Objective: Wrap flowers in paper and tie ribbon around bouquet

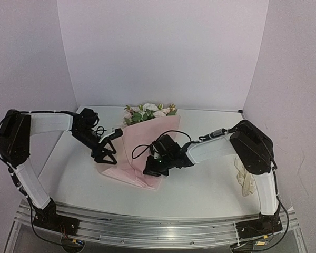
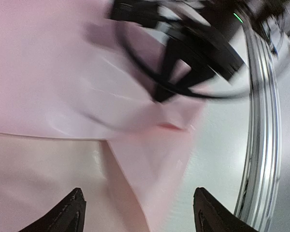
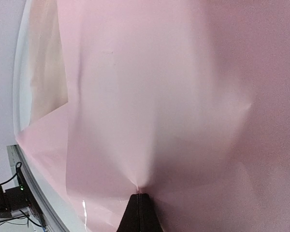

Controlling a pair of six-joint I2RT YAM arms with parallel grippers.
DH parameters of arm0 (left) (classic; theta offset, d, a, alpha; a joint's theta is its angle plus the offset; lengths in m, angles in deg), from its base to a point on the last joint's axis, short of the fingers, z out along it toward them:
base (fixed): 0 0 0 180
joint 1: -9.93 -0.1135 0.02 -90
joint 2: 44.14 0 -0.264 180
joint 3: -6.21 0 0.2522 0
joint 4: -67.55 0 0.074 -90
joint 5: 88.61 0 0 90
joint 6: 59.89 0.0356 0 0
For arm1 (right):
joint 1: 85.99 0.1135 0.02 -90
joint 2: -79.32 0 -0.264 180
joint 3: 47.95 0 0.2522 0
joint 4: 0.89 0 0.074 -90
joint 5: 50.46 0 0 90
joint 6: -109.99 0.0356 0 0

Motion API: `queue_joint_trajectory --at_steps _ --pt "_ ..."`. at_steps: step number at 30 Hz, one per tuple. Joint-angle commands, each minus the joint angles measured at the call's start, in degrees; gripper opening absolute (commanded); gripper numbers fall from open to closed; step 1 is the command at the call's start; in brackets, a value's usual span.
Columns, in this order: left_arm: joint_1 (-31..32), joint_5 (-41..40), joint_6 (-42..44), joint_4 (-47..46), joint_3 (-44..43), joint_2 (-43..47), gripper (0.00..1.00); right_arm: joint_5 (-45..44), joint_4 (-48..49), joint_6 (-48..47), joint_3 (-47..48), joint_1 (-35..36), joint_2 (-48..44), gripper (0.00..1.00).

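The flowers (image 1: 147, 112) lie at the back of the table, their stems hidden under the folded light pink paper (image 1: 139, 153). My left gripper (image 1: 104, 155) hovers at the paper's left edge. Its fingers (image 2: 70, 212) stand wide apart with nothing between them, and the paper (image 2: 150, 159) lies just beyond them. My right gripper (image 1: 152, 168) is over the paper's lower middle. In the right wrist view this gripper (image 3: 141, 195) is shut, pinching a puckered fold of the paper (image 3: 150, 96). The cream ribbon (image 1: 246, 178) lies in loops at the right.
The right arm and its black cable (image 2: 193, 43) cross the top of the left wrist view. A metal rail (image 1: 158, 229) runs along the table's near edge. White walls (image 1: 163, 52) close in the back and sides.
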Motion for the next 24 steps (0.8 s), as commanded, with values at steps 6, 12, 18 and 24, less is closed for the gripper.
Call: queue_joint_trajectory --at_steps 6,12,18,24 --pt "9.8 -15.9 38.4 -19.3 26.3 19.1 0.83 -2.7 -15.2 -9.4 7.1 2.2 3.7 0.00" --pt "11.3 -23.1 44.1 -30.7 34.9 20.6 0.77 -2.6 -15.2 -12.7 9.4 3.8 4.3 0.00" --pt "11.4 -24.1 44.1 -35.5 36.7 22.7 0.73 -2.9 -15.1 -12.0 7.3 3.8 3.8 0.00" --pt "11.4 -19.0 47.2 -24.8 33.4 24.0 0.76 -3.1 -15.1 -11.8 7.1 3.8 4.2 0.00"
